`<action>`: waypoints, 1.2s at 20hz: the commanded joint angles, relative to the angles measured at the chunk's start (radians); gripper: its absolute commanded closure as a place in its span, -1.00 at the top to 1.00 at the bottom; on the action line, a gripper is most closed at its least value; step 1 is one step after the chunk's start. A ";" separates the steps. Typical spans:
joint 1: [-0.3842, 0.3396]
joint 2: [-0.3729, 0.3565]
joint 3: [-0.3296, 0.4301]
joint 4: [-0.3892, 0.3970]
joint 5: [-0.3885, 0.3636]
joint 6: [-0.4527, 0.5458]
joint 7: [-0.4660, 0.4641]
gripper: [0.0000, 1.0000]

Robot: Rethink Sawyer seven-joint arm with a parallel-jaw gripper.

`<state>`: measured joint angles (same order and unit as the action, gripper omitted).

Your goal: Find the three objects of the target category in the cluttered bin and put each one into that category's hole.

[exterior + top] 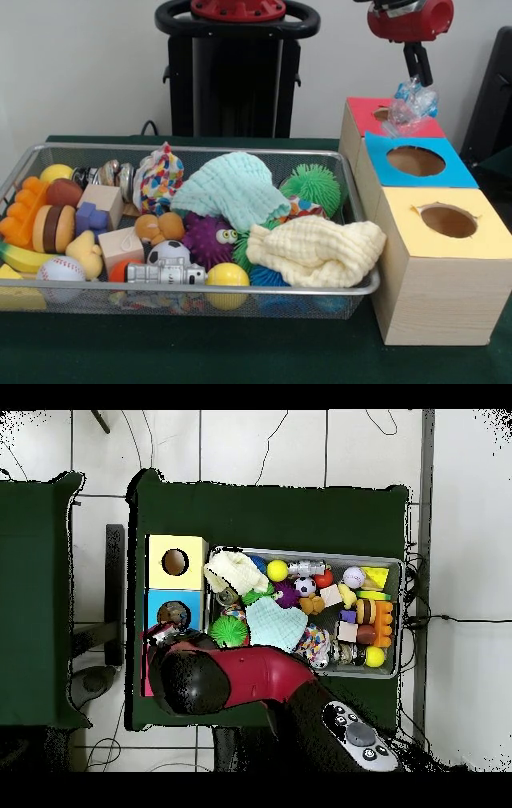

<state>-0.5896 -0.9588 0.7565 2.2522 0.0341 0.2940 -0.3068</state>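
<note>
Fingers (417, 70) clamped on crinkly clear plastic bag (412, 102), hanging just over round hole (386, 114) of blue box (370, 112). Wire-mesh bin (24, 162) packed with cloths, spiky balls.

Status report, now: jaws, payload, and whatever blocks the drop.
Gripper shut on crinkly clear plastic piece, hanging over the blue box. Red box hole partly hidden behind it. Nothing seen blocking the drop.
</note>
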 commanded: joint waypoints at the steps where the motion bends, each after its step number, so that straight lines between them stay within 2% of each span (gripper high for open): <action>1: 0.005 0.022 -0.028 -0.073 -0.004 -0.066 0.322 -1.00; 5: 0.019 0.058 -0.056 -0.084 -0.030 -0.107 0.312 -1.00; 14: 0.003 0.120 -0.028 -0.073 -0.034 -0.164 0.307 -1.00; 20: -0.002 0.129 -0.017 -0.075 -0.039 -0.182 0.300 -1.00; 24: 0.010 0.159 -0.043 -0.083 -0.046 -0.194 0.294 -1.00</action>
<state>-0.5759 -0.8597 0.7519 2.2506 0.0348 0.1620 -0.3068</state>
